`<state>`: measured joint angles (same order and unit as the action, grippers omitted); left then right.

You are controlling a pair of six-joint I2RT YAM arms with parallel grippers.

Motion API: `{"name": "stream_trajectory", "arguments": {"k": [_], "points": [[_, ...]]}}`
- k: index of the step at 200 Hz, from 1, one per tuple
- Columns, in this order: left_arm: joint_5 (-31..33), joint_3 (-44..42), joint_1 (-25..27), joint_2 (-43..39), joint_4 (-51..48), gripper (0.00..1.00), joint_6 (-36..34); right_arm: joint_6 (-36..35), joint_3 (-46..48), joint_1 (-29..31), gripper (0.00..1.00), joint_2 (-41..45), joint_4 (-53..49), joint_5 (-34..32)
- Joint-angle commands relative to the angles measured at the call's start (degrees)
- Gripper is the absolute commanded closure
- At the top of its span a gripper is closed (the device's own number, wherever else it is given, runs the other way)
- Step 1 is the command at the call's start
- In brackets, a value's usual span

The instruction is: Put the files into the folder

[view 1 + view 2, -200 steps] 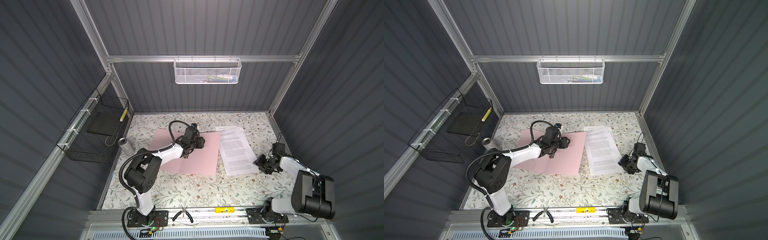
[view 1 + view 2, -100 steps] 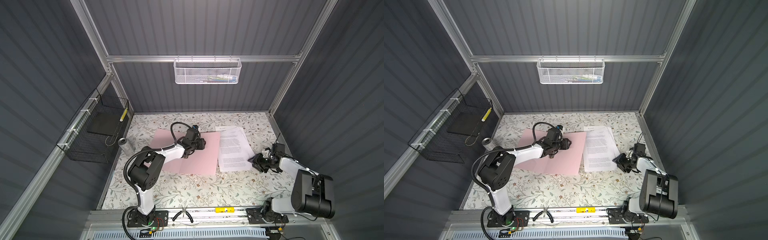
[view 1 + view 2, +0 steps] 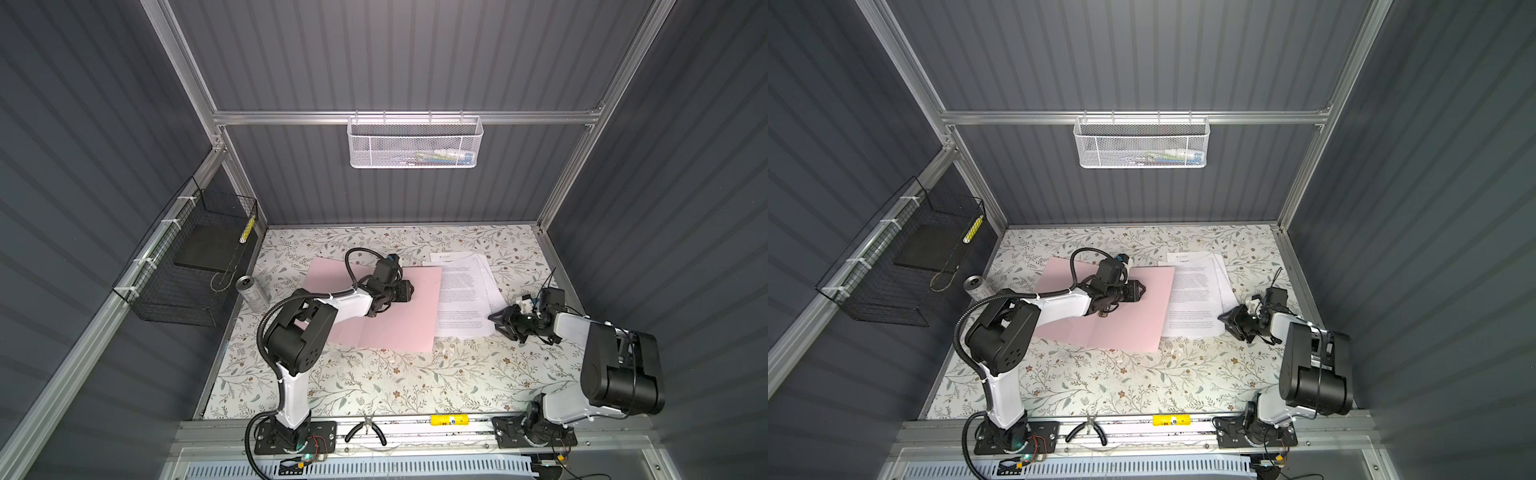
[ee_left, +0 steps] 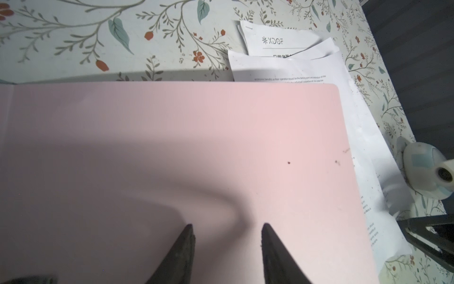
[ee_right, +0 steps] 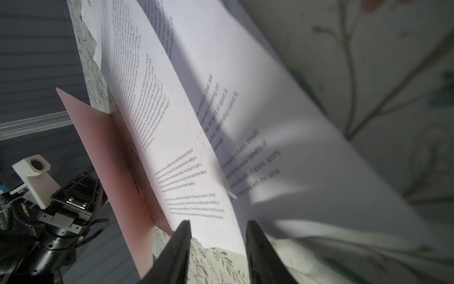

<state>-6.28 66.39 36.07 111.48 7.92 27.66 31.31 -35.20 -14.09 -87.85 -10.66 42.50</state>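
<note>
Right hand (image 3: pixel 496 322) moved in, half-open, files (image 3: pixel 461 286) slid against folder (image 3: pixel 399 324) edge; left hand (image 4: pixel 226 225) half-open, empty

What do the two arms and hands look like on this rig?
Both arms match: white link shells with black joint housings. The left arm carries a black corrugated hose from its base and a thin black cable loop near the wrist. The right arm has thin black wires at the wrist. Left hand and right hand are black, with tapering pointed fingers.

White mesh basket (image 3: pixel 415 141) on back rail; black wire basket (image 3: pixel 187 266) left; silver can (image 3: pixel 251 293); pliers (image 3: pixel 368 430) front.
</note>
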Motion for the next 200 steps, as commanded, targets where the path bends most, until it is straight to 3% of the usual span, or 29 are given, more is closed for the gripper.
{"name": "stream_trajectory", "arguments": {"k": [1,146,200], "points": [[-1.49,1.98,0.31,2.28,0.51,0.54,0.29,0.48,-2.83,1.39,0.60,-1.69,1.41,1.87],[-2.94,4.05,0.22,8.05,1.13,0.70,0.56,2.22,-15.93,7.07,0.61,-16.15,5.81,3.42],[-2.86,4.06,0.05,8.24,1.04,0.71,0.29,1.56,-19.91,8.40,0.70,-21.41,6.38,5.22]]}}
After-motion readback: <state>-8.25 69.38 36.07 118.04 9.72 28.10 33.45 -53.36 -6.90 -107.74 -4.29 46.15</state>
